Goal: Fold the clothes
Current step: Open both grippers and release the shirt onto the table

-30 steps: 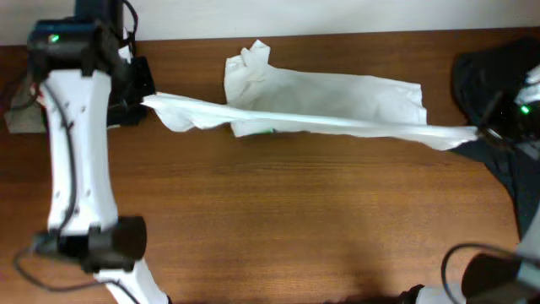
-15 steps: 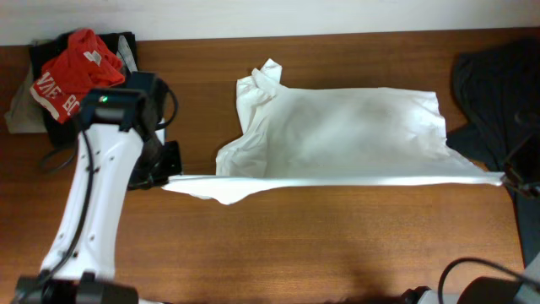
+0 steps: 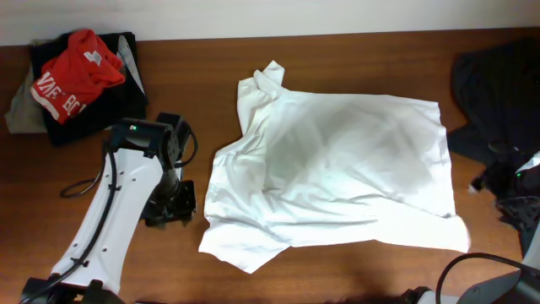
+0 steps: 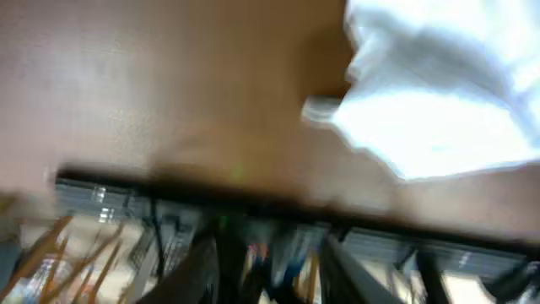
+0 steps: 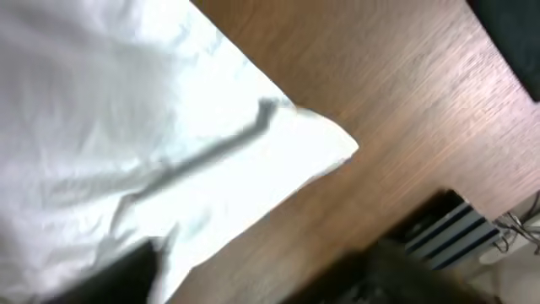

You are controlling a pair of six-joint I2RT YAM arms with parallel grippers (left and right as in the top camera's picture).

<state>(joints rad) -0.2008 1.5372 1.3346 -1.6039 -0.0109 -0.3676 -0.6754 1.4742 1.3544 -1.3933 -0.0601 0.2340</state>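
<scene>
The clothes are one white shirt [image 3: 337,169], spread out wrinkled across the middle of the table with its collar [image 3: 263,80] at the back left. One corner [image 4: 422,127] lies apart from my left gripper [image 4: 270,274], whose blurred fingers stand open on nothing. From overhead, that left gripper [image 3: 173,205] hangs just left of the shirt's front left part. My right gripper [image 5: 257,279] is open over bare wood, beside the shirt's front right corner [image 5: 321,148]. The right arm [image 3: 516,181] is at the right edge.
A red T-shirt with white lettering [image 3: 72,72] lies on dark cloth at the back left corner. A big dark garment [image 3: 498,93] covers the right end of the table. The table's front edge [image 5: 439,211] is close to my right gripper.
Both grippers held a stretched shirt edge and carried it toward the front. Both have now opened and let go, and the shirt has dropped flat. The left arm has moved toward the front.
</scene>
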